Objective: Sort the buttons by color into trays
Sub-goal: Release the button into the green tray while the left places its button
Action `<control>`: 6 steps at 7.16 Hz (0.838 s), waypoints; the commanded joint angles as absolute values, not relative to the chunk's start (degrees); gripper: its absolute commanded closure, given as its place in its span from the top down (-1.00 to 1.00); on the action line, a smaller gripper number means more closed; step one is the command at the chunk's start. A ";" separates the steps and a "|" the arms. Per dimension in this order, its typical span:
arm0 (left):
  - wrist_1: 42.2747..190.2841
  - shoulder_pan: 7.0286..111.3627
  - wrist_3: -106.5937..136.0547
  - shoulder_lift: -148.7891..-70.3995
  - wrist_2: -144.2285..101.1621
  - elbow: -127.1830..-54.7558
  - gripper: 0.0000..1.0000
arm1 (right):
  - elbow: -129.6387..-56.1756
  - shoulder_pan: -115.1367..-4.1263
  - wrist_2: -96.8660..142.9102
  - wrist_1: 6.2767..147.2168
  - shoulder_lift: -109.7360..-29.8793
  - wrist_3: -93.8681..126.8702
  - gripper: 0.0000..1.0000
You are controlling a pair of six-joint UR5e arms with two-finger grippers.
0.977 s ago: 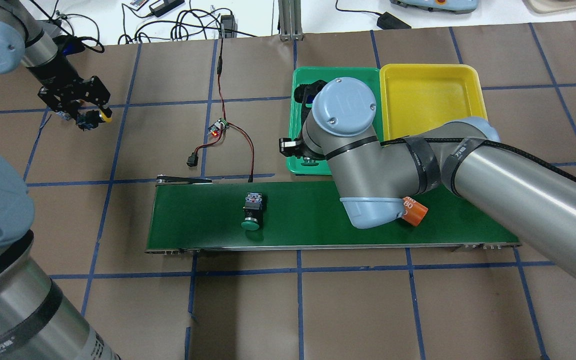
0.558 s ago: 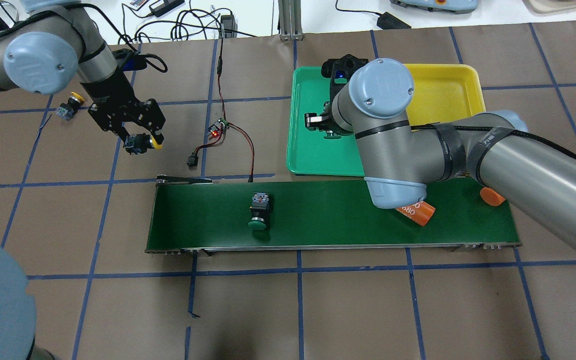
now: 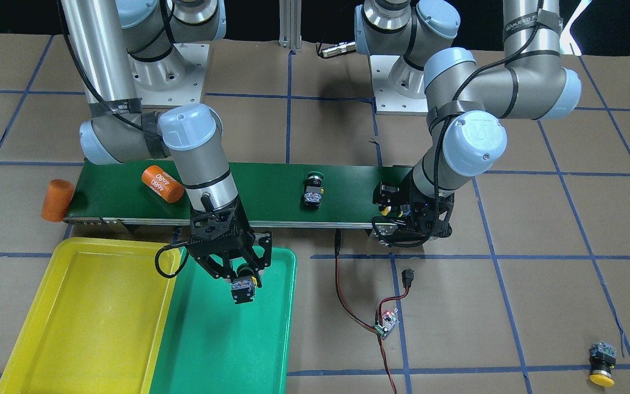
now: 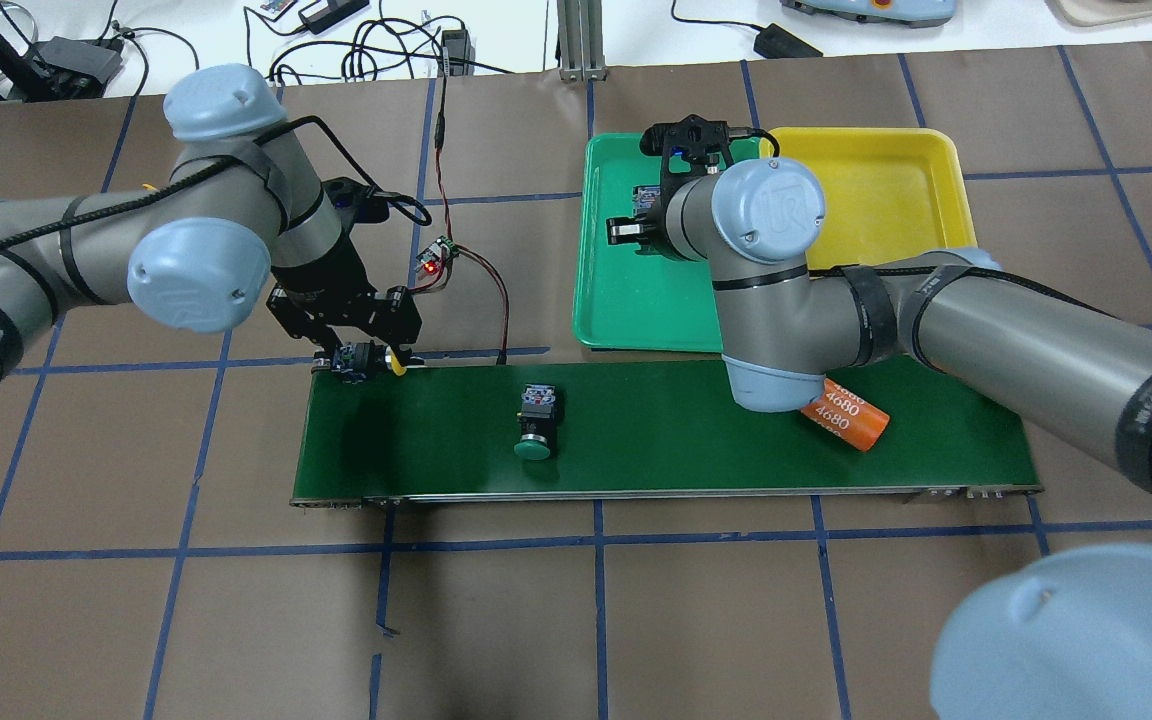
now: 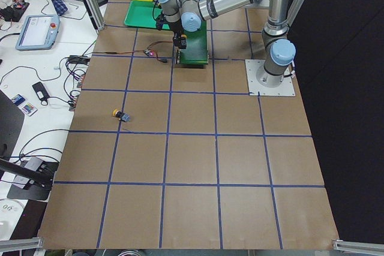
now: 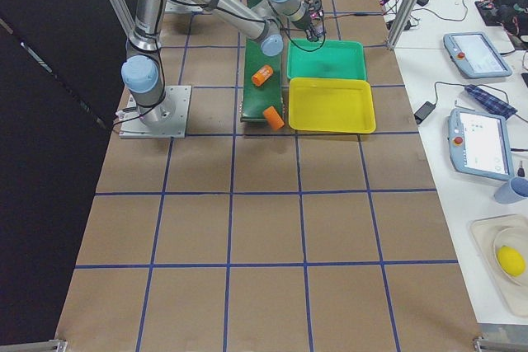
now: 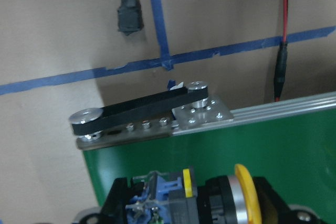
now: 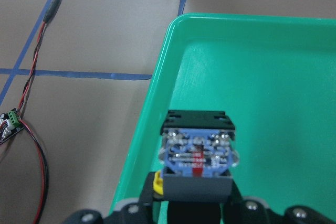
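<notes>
My left gripper (image 4: 368,362) is shut on a yellow-capped button (image 7: 210,198), held on its side over the far left corner of the dark green conveyor belt (image 4: 686,430). My right gripper (image 3: 242,282) is shut on another button (image 8: 197,163) above the teal-green tray (image 4: 626,310), near that tray's left rim. Its terminal face points at the wrist camera and the fingers hide its cap. A green-capped button (image 4: 536,425) lies on the belt's middle. One more yellow button (image 3: 602,364) sits alone on the table far off on my left. Beside the teal tray stands the yellow tray (image 4: 876,190).
An orange cylinder (image 4: 851,420) lies on the belt under my right arm's elbow. A second orange cylinder (image 3: 57,200) is tipping off the belt's right end. A small circuit board (image 4: 436,258) with red and black wires lies beyond the belt's left end.
My left arm has carried the yellow button from the far left of the table to the belt's left end. The right gripper moved farther over the teal tray. The green button and cylinder shifted right.
</notes>
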State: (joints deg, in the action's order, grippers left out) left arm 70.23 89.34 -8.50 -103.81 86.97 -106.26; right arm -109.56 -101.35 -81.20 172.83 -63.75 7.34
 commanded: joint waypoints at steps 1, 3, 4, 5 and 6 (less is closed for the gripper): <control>64.69 89.82 -6.33 -103.46 86.92 -111.43 0.99 | -109.69 -101.16 -79.98 175.34 -62.67 6.42 0.71; 64.60 89.56 -6.68 -101.09 87.54 -110.32 1.00 | -109.69 -101.16 -79.37 175.08 -63.28 6.42 1.00; 67.21 88.86 -6.68 -100.12 87.45 -106.65 1.00 | -110.12 -101.51 -79.54 172.29 -65.54 6.42 1.00; 71.85 87.20 -7.20 -101.24 87.71 -101.83 1.00 | -109.69 -102.04 -80.50 160.52 -71.13 6.50 1.00; 72.59 81.18 -8.77 -104.38 88.67 -96.91 1.00 | -109.51 -102.13 -83.21 145.26 -77.80 6.59 1.00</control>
